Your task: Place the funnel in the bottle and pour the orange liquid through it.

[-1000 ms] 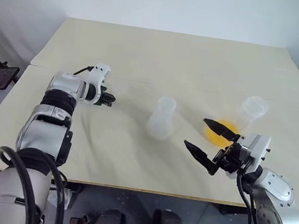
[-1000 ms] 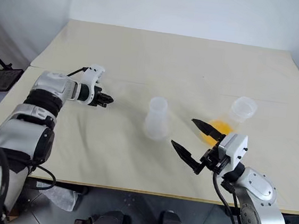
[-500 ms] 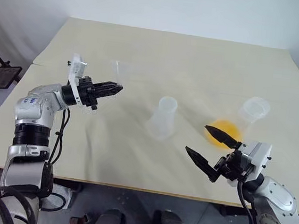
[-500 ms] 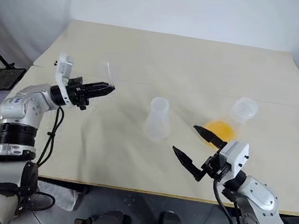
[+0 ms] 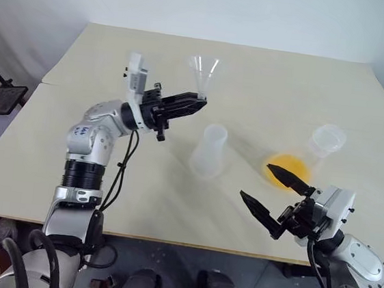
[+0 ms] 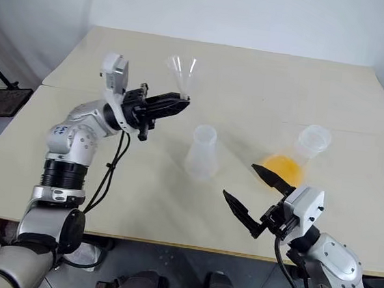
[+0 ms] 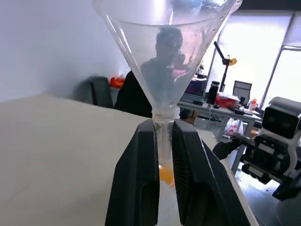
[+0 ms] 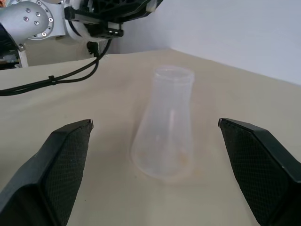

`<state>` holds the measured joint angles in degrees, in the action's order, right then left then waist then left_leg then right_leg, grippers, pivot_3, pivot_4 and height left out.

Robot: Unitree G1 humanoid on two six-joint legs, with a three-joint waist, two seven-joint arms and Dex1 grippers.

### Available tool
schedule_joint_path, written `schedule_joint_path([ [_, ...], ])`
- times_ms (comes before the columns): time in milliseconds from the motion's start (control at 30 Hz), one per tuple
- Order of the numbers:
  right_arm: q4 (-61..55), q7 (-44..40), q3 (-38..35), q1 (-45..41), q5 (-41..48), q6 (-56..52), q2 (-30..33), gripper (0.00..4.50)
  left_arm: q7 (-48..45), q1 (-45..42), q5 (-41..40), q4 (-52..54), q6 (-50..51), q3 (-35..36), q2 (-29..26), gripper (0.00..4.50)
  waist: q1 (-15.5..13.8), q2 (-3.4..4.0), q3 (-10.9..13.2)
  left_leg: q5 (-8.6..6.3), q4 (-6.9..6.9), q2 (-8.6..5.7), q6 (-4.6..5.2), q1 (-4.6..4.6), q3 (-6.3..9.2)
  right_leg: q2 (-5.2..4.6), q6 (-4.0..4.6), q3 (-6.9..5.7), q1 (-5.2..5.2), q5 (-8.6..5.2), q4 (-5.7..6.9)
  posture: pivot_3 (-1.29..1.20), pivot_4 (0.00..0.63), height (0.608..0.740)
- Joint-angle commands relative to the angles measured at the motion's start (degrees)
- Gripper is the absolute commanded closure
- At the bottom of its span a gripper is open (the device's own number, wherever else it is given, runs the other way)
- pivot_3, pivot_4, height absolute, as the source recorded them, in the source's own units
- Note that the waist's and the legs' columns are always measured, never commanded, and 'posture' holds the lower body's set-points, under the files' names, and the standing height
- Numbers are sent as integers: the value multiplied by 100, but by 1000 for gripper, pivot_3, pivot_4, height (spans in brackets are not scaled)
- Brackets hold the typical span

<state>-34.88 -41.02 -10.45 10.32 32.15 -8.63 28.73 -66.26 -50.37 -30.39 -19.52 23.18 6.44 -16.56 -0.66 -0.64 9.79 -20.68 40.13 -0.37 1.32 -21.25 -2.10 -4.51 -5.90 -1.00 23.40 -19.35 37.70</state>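
Tabletop [image 5: 268,76]: fills frame centre. Flask with orange liquid [image 5: 289,169]: right. Bottle [image 5: 209,151]: centre, upright, neck empty. Right hand [image 5: 274,195]: lower right, spread, empty. Left hand [image 5: 195,104]: upper centre, pinching funnel [image 5: 203,73] stem, raised, up-left of bottle. Step: carrying funnel to bottle. Next: centre stem over neck, lower in.

Left arm raised at centre-left of the head view, black two-fingered left gripper [image 5: 197,104] clamped shut, pointing right. Right arm bent at lower right, black right gripper [image 5: 274,188] spread wide, aimed up-left.
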Motion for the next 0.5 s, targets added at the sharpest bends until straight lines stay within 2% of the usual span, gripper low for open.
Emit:
schedule_joint_path([
  [33,-292,120,-106,-39,86,2,33,0,-201,-32,322,-411,-727,-239,77,4393,4,0,0,0,-1,0,0,0,-1,1,0,0,0,0,-1,0,150,740],
  [500,-383,311,-68,-22,35,28,8,0,-142,-65,667,-1163,-1903,-463,595,4393,-45,0,0,0,0,0,2,-4,-2,0,0,0,0,0,-7,0,150,740],
])
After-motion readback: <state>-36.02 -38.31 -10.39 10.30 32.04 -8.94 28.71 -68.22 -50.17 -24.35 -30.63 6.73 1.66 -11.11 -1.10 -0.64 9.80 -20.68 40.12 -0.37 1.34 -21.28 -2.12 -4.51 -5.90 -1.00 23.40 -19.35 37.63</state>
